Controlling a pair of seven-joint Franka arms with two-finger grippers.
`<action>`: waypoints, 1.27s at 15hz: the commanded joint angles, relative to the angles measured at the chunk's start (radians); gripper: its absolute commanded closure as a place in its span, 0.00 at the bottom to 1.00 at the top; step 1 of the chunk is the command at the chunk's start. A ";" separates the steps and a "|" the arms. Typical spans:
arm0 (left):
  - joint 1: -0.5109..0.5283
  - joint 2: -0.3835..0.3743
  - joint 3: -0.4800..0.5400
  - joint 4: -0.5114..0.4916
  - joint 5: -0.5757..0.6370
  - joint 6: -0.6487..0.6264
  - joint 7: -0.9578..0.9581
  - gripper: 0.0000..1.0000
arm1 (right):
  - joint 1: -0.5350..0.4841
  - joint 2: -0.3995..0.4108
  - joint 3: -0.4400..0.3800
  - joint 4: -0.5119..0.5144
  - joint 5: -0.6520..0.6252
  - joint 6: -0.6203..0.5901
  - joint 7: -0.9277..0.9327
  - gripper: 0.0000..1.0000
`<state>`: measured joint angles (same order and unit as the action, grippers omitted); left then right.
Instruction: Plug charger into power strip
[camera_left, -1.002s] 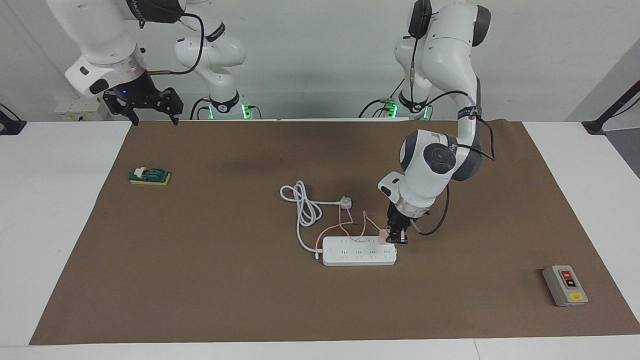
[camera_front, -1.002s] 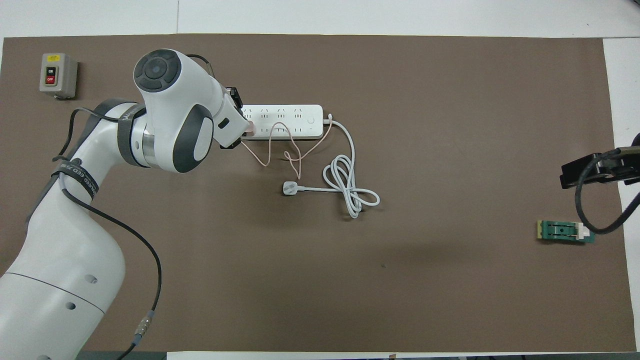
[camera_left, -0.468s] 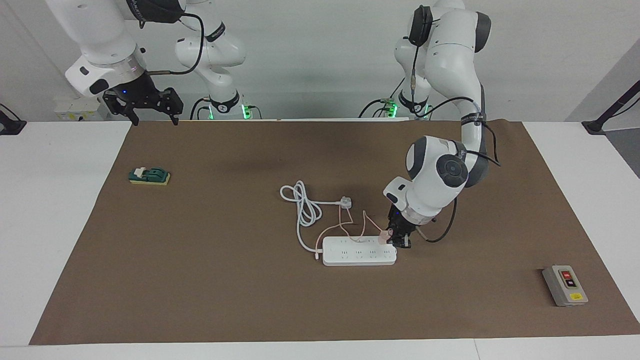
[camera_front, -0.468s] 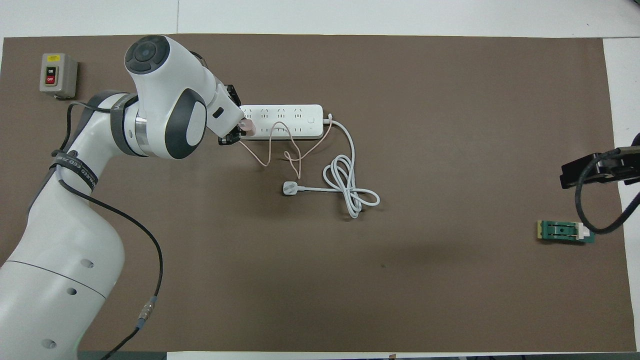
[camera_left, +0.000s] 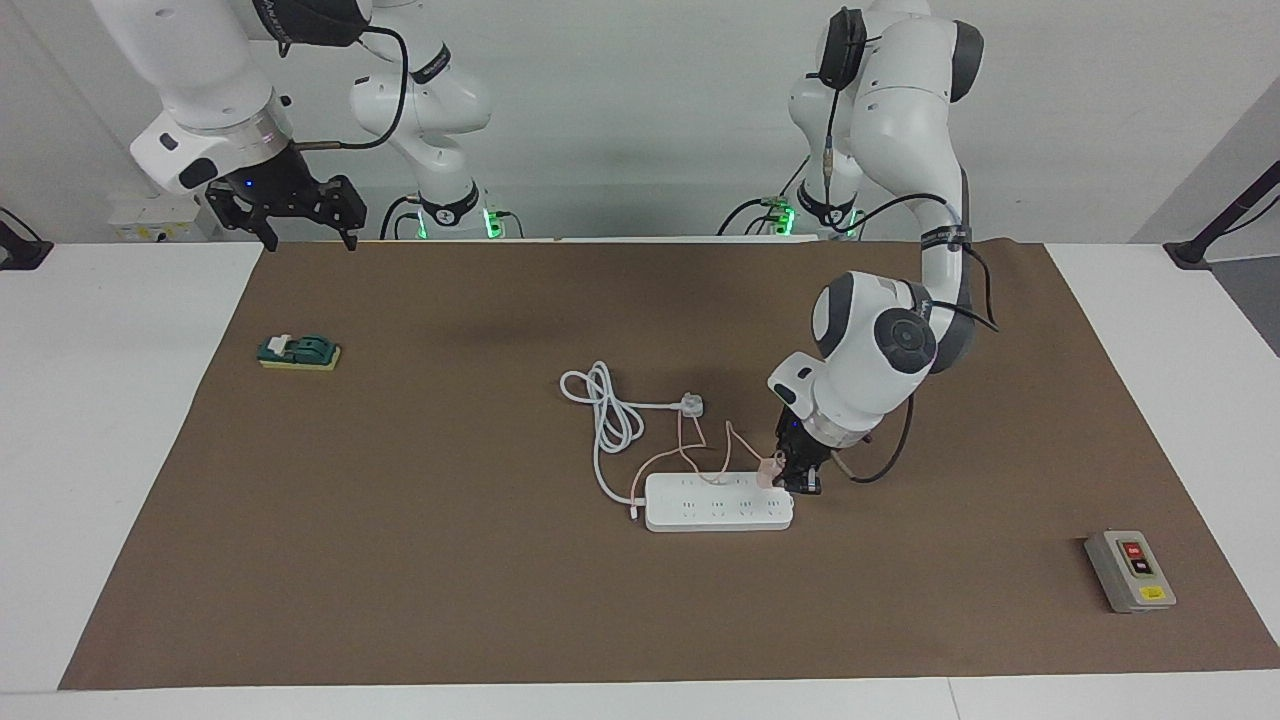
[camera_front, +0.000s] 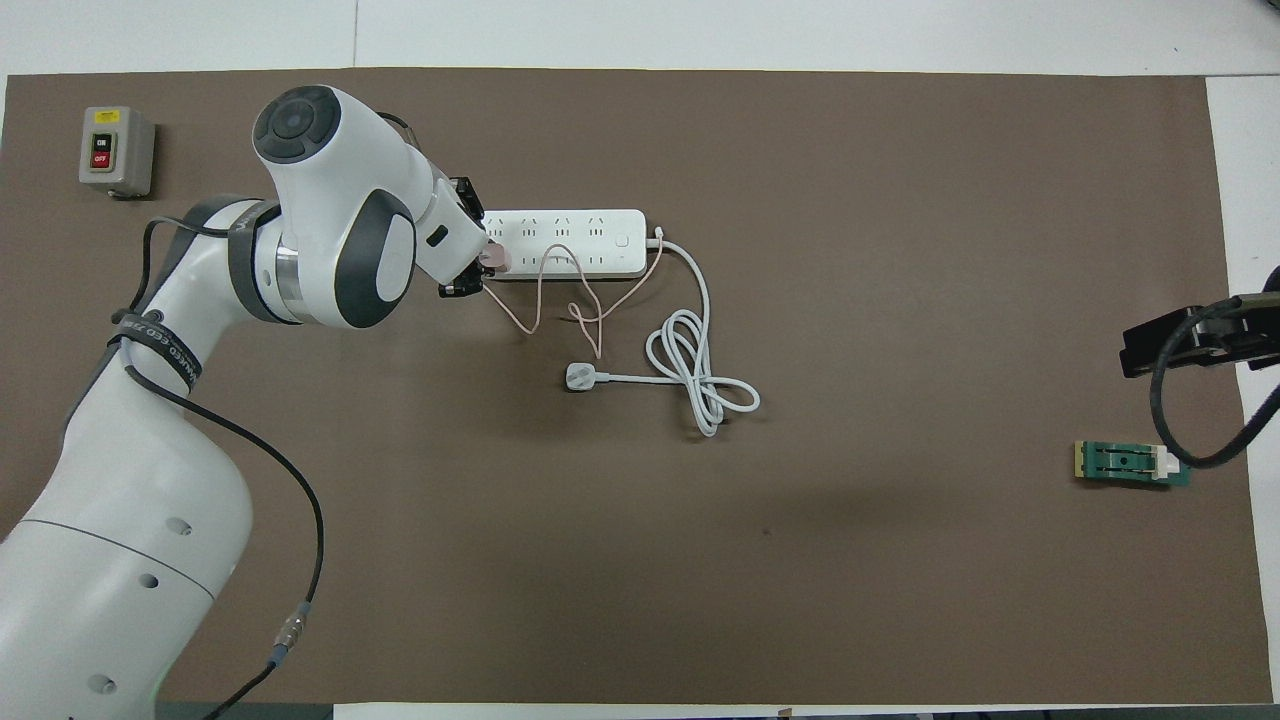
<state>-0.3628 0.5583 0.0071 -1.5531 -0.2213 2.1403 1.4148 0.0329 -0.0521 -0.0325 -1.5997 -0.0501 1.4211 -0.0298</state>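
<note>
Brown mat (camera_left: 450, 600) spread over the white table (camera_left: 100, 450), read across the facing view from one end to the other.

At the right arm's end: right gripper (camera_left: 283, 228) up in the air over the mat's side edge, about midway along, fingers spread wide, nothing between them. Waiting, no part in the work. Below it and nearer the robots, a small green block (camera_left: 299, 352) on a yellow base, well apart from everything else.

Mid-table: thick white cord (camera_left: 605, 415) coiled in loose loops, ending in a white plug (camera_left: 691, 405) lying free on the mat. Just farther from the robots, power strip (camera_left: 700, 512) flat on the mat, long side running across the table, most sockets bare.

On the strip's end toward the left arm, in the row nearer the robots: charger (camera_left: 768, 470), pale pink, slightly tilted by the look of it, thin pink cable (camera_left: 690, 445) curling away over the strip toward the white plug. Left gripper (camera_left: 800, 482) down at that same end, fingers clamped on the charger.

Toward the left arm's end, well apart: grey box (camera_left: 1130, 570) with red and black buttons.

Progress, as a judgement: pick-up and carry done, charger brought onto a socket. Prongs hidden, so cannot tell whether fully seated. Left to do: press home if needed, let go, withdraw.
</note>
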 joint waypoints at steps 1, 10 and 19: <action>-0.011 0.003 -0.009 -0.079 -0.024 -0.017 0.019 0.48 | -0.002 -0.002 0.003 0.004 0.007 -0.002 -0.015 0.00; -0.008 -0.001 -0.009 -0.058 -0.026 -0.017 0.015 0.00 | -0.004 -0.003 0.011 0.004 0.007 -0.004 -0.015 0.00; -0.011 -0.092 -0.009 -0.010 -0.139 -0.030 -0.217 0.00 | -0.004 -0.005 0.013 0.001 0.007 -0.005 -0.015 0.00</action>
<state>-0.3632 0.5057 -0.0070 -1.5678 -0.3262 2.1238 1.2582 0.0333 -0.0521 -0.0239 -1.5993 -0.0501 1.4211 -0.0298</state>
